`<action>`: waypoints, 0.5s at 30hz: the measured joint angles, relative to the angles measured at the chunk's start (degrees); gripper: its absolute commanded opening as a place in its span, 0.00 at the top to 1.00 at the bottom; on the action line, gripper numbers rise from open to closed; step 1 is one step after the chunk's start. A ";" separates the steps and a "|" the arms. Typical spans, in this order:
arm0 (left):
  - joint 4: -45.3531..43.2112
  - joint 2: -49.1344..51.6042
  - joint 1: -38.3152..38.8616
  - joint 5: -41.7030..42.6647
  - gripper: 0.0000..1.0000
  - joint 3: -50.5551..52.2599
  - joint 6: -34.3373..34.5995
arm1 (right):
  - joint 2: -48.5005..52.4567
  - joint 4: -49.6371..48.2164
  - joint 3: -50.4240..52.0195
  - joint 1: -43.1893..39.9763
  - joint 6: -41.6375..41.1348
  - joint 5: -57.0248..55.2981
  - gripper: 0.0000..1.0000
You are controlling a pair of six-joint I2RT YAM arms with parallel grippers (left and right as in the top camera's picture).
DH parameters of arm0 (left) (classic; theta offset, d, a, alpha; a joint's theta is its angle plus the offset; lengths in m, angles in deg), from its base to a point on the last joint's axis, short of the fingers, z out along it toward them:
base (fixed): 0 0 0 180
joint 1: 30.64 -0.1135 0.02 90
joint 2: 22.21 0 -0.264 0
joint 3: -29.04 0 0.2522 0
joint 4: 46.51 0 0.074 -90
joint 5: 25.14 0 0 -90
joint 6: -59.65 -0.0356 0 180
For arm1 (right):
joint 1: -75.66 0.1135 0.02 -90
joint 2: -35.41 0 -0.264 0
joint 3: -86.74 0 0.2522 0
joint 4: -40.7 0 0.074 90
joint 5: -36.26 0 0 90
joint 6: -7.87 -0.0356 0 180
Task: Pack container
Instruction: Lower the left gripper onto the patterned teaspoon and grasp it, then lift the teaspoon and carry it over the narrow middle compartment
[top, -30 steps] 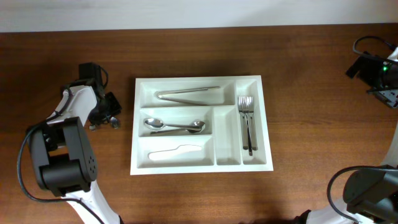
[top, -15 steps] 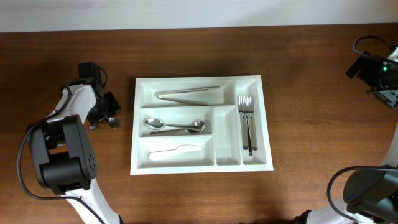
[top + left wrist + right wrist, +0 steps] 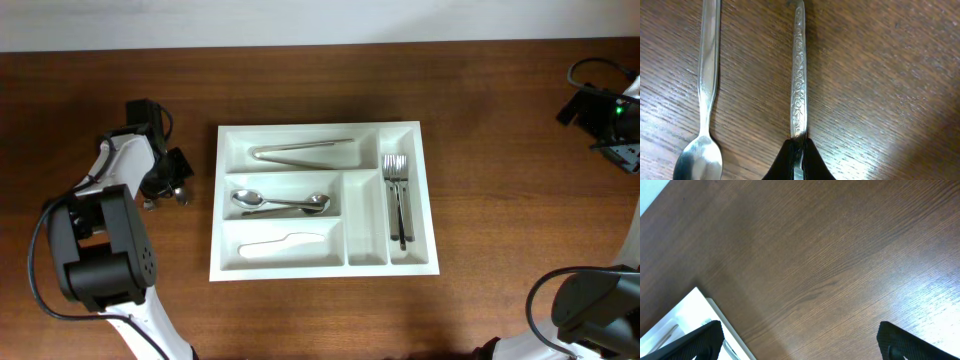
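The white cutlery tray, the container, lies mid-table. It holds tongs, spoons, a white knife and forks. My left gripper is down at the table left of the tray. In the left wrist view it is shut on the patterned metal handle of a utensil lying on the wood. A plain spoon lies beside that handle. My right gripper is open and empty above bare wood. The tray's corner shows at the lower left.
The right arm sits at the far right table edge, away from the tray. One narrow vertical compartment of the tray has nothing in it. The table's back edge meets a white wall.
The left gripper has closed by the loose cutlery. The tray and the right arm have not moved.
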 measured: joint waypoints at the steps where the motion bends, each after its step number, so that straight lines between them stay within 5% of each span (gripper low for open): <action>1: 0.74 0.26 0.00 0.00 0.98 -0.50 -0.04 | 0.00 0.00 0.00 0.00 0.02 0.00 0.01; 15: 12.74 2.60 0.00 0.63 0.98 -12.13 -3.04 | 0.00 0.00 0.00 0.00 -0.02 0.02 0.01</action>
